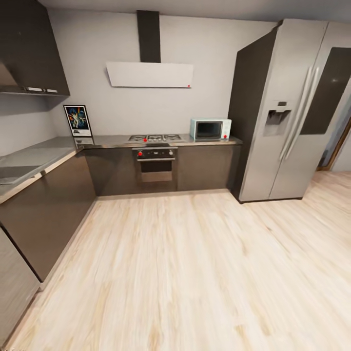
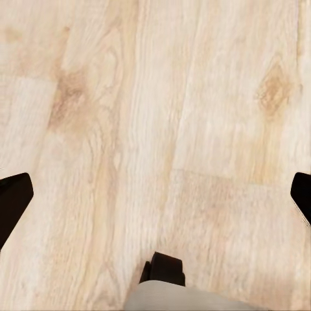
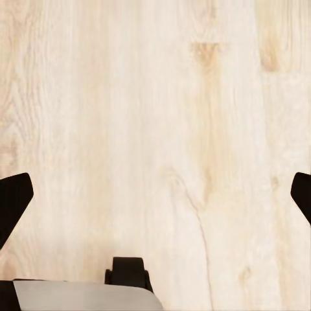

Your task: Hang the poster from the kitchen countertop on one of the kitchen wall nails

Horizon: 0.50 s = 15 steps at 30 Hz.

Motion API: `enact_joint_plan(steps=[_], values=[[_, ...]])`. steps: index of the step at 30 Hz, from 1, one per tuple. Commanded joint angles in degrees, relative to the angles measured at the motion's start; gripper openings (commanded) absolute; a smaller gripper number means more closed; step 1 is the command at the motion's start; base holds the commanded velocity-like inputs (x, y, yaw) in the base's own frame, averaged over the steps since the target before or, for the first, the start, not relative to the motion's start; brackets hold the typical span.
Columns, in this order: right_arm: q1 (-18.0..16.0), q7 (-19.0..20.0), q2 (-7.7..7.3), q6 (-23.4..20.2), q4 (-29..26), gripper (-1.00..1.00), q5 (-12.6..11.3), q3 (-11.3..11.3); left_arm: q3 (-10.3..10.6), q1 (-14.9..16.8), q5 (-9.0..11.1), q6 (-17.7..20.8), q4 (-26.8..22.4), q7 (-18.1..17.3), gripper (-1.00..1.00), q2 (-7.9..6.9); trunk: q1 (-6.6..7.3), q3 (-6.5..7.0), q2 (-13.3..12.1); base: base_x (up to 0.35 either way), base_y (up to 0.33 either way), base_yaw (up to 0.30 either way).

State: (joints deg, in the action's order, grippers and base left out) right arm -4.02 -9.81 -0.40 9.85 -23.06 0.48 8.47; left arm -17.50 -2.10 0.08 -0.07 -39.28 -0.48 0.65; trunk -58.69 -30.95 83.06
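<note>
Still well ahead of both pincers, the poster (image 1: 78,120) is standing upright in the counter (image 1: 44,153) corner, leaning against the wall: black frame, white border, colourful figures on dark blue. The left pincer (image 2: 155,194) and right pincer (image 3: 155,194) are hanging wide open, holding nothing, over the wooden floor (image 1: 195,268). Approaching too fast is risking bumping the cabinets (image 1: 58,200) or toppling the thin frame.

we are in a home kitchen: an l-shaped grey countertop (image 1: 39,156) over dark cabinets (image 1: 48,209), a gas hob (image 1: 155,138) above a built-in oven (image 1: 155,165), an extractor hood (image 1: 149,74), a small microwave (image 1: 210,129), a tall steel fridge-freezer (image 1: 287,117) and pale wood flooring (image 1: 195,273).
</note>
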Motion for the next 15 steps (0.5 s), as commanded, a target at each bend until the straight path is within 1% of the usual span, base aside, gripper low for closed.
enact_joint_plan(steps=[1, 15], values=[[-0.1, -0.5, -0.04, 0.1, 0.0, 1.00, 0.0, 0.4, -0.2, 0.0, 0.0, 0.0, -0.1, -0.1, 1.00, 0.06, -0.04, -0.04, 0.0, 0.340, 0.000, 0.283], [-0.1, -0.5, 0.00, 0.1, 0.0, 1.00, 0.0, 0.4, -0.2, 0.0, 0.0, 0.0, -0.1, -0.1, 1.00, 0.06, -0.04, -0.04, 0.0, 0.340, 0.000, 0.286]])
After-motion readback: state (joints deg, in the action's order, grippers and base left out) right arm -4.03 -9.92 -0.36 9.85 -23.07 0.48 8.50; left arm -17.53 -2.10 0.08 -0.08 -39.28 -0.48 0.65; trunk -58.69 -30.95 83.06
